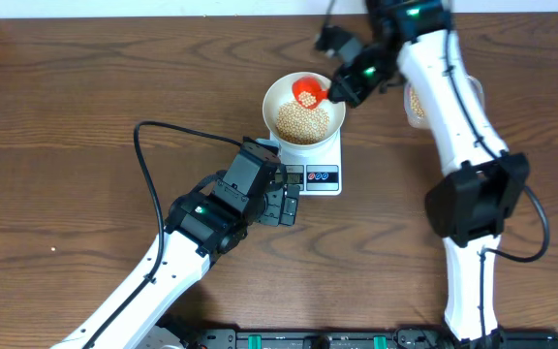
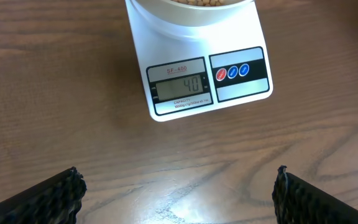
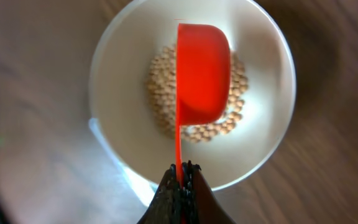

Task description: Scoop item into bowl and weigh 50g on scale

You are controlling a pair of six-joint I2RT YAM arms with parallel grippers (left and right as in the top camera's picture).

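beans (image 3: 160,93) piled in white bowl (image 3: 123,74) | bowl sits on scale (image 2: 241,71), display showing 40, near middle of tabletop's far edge | red scoop (image 3: 202,71) above beans | right gripper (image 3: 182,180) clamped on scoop's handle | left gripper (image 2: 179,193) jaws wide, empty, just in front of scale

Overhead top-down; left wrist close, shares scale (image 2: 210,81).

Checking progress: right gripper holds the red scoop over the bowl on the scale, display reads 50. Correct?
Not quite. The right gripper does hold the red scoop over the bowl on the scale, but the display reads 40, per the left wrist view.
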